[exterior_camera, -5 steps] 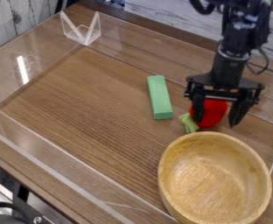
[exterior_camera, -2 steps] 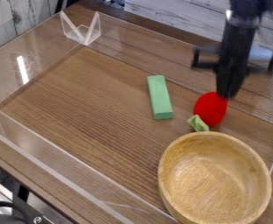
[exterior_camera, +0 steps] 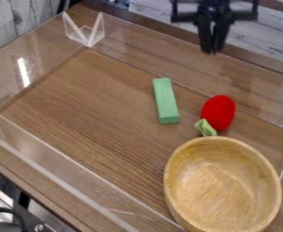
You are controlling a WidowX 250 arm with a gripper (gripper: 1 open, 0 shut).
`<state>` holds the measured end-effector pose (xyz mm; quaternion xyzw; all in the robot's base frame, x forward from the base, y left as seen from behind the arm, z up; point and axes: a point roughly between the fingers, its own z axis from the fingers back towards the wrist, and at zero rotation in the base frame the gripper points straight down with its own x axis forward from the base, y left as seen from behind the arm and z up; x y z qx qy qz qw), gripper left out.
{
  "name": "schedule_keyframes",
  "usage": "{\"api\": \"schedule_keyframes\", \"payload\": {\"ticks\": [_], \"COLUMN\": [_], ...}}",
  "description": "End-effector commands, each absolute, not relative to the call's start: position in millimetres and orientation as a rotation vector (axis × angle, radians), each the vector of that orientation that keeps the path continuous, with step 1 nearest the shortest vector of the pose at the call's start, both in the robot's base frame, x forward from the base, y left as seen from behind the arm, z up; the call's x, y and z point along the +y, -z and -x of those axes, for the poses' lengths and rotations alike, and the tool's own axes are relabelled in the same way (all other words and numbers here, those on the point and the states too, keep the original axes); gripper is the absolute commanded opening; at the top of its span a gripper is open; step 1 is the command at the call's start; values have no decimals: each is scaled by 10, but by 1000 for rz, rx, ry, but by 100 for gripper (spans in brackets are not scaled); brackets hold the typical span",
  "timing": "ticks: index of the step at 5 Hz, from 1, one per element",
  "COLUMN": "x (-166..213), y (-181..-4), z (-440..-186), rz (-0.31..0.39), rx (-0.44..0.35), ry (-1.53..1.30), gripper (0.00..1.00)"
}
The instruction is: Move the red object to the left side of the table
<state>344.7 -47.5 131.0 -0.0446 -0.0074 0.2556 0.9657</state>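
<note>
The red object (exterior_camera: 218, 110), a small rounded toy fruit with a light-green leafy end (exterior_camera: 203, 129), lies on the table (exterior_camera: 95, 104) at the right, just beyond the wooden bowl's rim. My gripper (exterior_camera: 210, 47) hangs high above the table's far edge, pointing down, well clear of the red object and holding nothing. Its dark fingers are blurred and look close together, so I cannot tell whether they are open or shut.
A long green block (exterior_camera: 166, 100) lies left of the red object. A large wooden bowl (exterior_camera: 172, 177) fills the near right corner. Low clear acrylic walls (exterior_camera: 35, 154) edge the table, and a clear angled stand (exterior_camera: 83, 30) sits at the far left.
The gripper stood around the red object a second ago, then rose straight up and back without it. The red object stayed on the table, now tipped slightly.
</note>
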Motion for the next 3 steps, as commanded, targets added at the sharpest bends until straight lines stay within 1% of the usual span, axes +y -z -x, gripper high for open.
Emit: {"api": "schedule_keyframes", "payload": {"ticks": [1,2,3], "x": [-595,-707,-749], "y": [-1244,-1021,-919], "z": [-3519,-3553,-3477], "rz": [79,58,34], "rx": [-52,-49,-42], "ry": [-584,-646,-640], "gripper": [100,100,100]}}
